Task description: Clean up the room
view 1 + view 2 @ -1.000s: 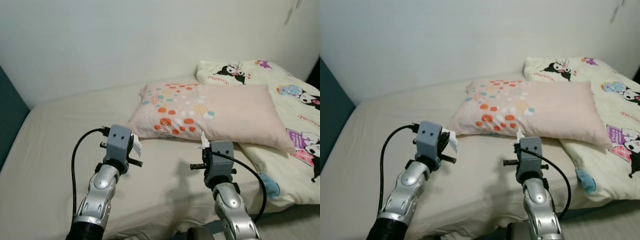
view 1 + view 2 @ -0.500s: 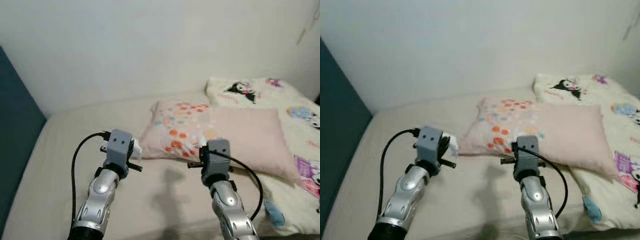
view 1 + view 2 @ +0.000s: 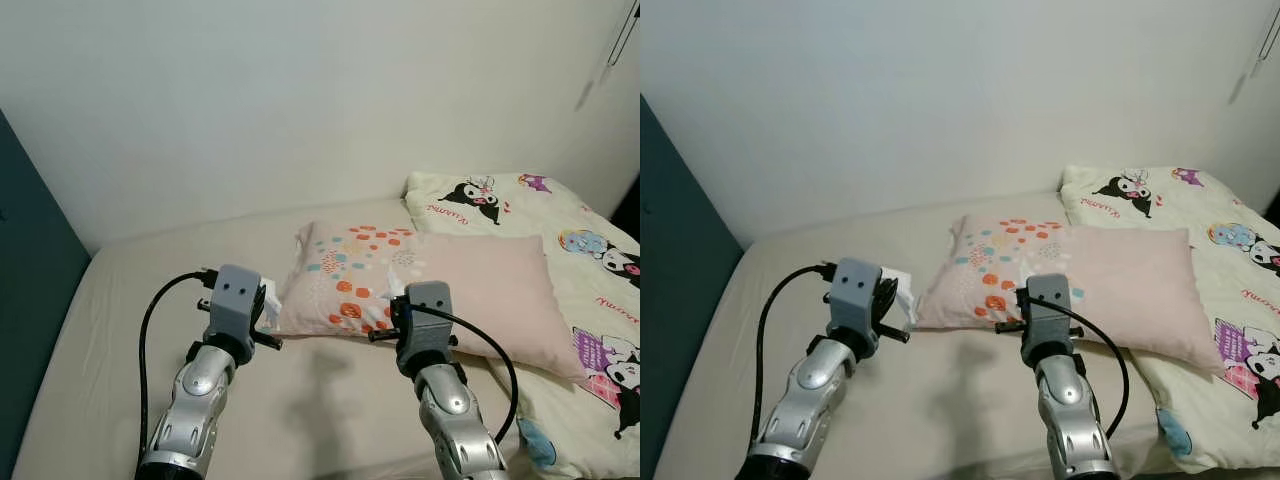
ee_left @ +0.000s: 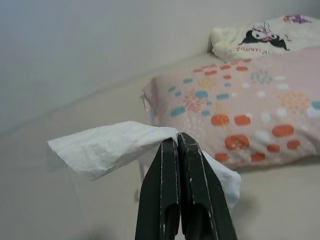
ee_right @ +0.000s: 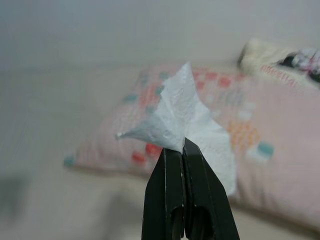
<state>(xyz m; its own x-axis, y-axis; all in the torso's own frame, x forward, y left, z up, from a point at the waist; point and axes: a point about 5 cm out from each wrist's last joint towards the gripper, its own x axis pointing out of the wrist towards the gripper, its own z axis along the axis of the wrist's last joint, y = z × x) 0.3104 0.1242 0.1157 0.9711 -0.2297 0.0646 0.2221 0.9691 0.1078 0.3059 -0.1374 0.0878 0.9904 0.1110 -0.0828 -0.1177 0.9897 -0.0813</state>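
Note:
My left gripper (image 4: 177,140) is shut on a crumpled white tissue (image 4: 107,146), held above the beige bed (image 3: 130,330) to the left of the pillow. In the eye views that tissue (image 3: 270,303) pokes out beside the left wrist. My right gripper (image 5: 182,146) is shut on a second white tissue (image 5: 186,120), raised in front of the pink pillow (image 3: 450,280) with its orange and blue dots. Both arms are held up side by side over the near part of the bed.
A cream blanket (image 3: 560,215) with cartoon characters covers the right side of the bed. A white wall (image 3: 300,90) runs behind it and a dark teal panel (image 3: 25,260) stands on the left. A cord (image 3: 600,55) hangs at the top right.
The camera has tilted up and shifted, so the wall fills more of the picture. Both grippers keep hold of their tissues and stay raised over the bed.

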